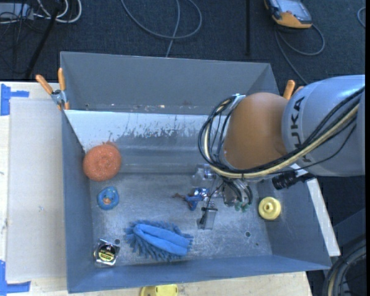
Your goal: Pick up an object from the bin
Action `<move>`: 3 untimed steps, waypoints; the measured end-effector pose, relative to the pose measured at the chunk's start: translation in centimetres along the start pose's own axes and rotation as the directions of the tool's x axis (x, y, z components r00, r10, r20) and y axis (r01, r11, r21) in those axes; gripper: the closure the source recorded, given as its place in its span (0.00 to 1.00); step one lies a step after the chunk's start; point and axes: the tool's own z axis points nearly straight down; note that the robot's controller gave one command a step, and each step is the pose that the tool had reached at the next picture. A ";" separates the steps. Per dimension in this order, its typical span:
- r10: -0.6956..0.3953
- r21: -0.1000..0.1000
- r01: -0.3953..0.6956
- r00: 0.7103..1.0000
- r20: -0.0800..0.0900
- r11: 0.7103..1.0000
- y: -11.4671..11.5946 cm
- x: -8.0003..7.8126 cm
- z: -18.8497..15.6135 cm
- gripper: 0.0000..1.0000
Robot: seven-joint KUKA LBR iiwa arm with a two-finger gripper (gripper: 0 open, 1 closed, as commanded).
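From the camera view, the hand (206,215) hangs low over the middle of the grey metal bin (166,103); whether it is clenched or released cannot be told. Just beside it on the left lies a small blue and dark piece (193,198) of jagged shape. Well apart lie a rough orange scouring ball (102,161), a blue disc (108,197), a shaggy blue duster (159,238), a tape measure (105,252) and a yellow knob (269,208).
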 end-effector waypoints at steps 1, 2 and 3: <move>0.165 0.002 -0.165 0.986 -0.007 0.986 -0.7 -1.0 3.9 0.00; 0.104 0.001 -0.104 0.995 -0.003 0.995 -1.2 -3.6 5.4 1.00; 0.105 0.001 -0.105 0.995 -0.003 0.995 -1.2 -3.6 5.4 1.00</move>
